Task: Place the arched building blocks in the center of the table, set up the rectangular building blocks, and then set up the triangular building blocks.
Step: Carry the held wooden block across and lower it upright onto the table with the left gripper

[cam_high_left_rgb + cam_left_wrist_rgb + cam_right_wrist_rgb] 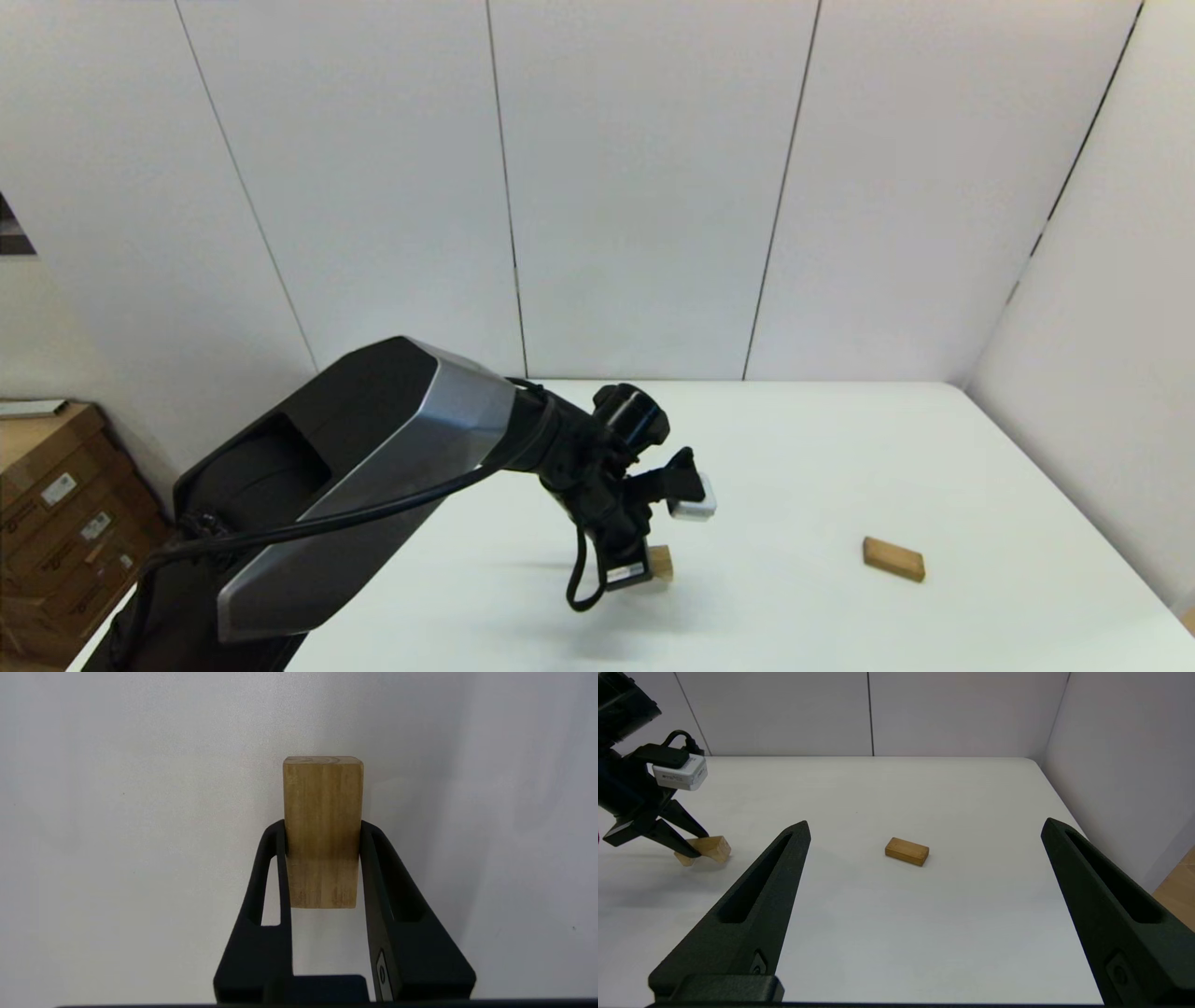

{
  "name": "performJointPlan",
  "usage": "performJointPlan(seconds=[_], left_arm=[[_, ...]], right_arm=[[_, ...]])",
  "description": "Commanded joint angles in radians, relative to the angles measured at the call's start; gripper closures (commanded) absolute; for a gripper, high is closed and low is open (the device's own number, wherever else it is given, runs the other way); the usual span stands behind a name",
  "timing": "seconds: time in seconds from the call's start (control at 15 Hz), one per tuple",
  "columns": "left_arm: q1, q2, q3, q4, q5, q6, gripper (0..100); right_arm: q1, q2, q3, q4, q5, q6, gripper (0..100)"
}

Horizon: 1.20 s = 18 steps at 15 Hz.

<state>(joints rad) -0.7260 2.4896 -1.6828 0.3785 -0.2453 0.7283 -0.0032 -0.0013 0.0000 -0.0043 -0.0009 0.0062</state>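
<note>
Left gripper pinching one wooden block above the table; one rectangular block lying free.

Two blocks are in view. The left gripper [644, 560] is extended over the middle of the table [840, 448], its arm reaching in from the robot's left and its fingers [373, 858] angled downward. The jaws are pressed against the two side faces of a light-wood block [322, 830], whose long axis runs along the fingers, with one end projecting past the fingertips; this is the arched building blocks, as a notch is visible in its underside. In the right wrist view the held block sits at or just above the tabletop. The rectangular building blocks [893, 558] lies flat, well apart to the robot's right, long axis roughly crosswise and slightly angled. The right gripper [924, 830] hovers above the table, jaws spread wide, holding nothing.
</note>
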Motion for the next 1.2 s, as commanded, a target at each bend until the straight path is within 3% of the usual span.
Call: performJointPlan(seconds=[0.07,1.2], left_arm=[[0.003,-0.005,0.017,0.016,0.0,0.045,100],[0.03,-0.006,0.02,0.005,0.0,0.103,100]], right_arm=[[0.0,0.001,0.002,0.0,-0.001,0.0,0],[0.0,0.001,0.002,0.0,-0.001,0.0,0]])
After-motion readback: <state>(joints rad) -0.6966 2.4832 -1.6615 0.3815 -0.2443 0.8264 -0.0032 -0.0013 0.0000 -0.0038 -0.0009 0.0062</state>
